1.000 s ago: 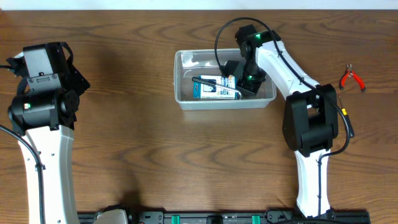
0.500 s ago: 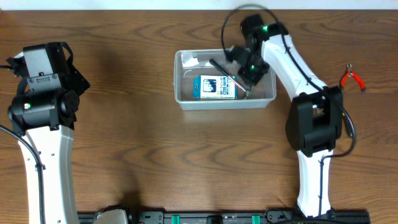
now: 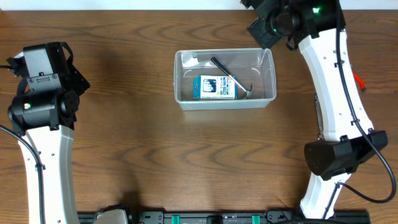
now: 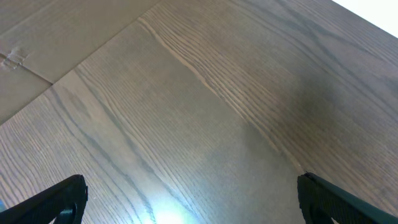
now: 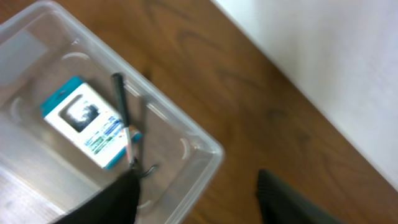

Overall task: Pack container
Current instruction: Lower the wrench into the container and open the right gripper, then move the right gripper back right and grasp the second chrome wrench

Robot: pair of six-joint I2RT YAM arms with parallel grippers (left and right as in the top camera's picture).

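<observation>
The right pincer (image 5: 198, 200) is parted and holds nothing. It hovers at the far edge of the table (image 3: 137, 143), near the far right corner of the container (image 3: 180, 81). The left pincer (image 4: 189, 199) gapes wide over bare wood near the left edge. The container is a clear tub sitting mid-table toward the far edge, with a blue-and-white box (image 3: 215, 88) and a black-handled tool (image 3: 231, 77) inside. The table is brown wood grain, with a white wall (image 5: 336, 56) beyond it.

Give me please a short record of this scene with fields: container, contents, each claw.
container: clear tub, middle of table
inside: blue-and-white box; black-handled tool beside it
left claw: open, empty, over bare table
right claw: open, empty, raised near the container's far corner
outside: red pliers, partly hidden by right arm
</observation>
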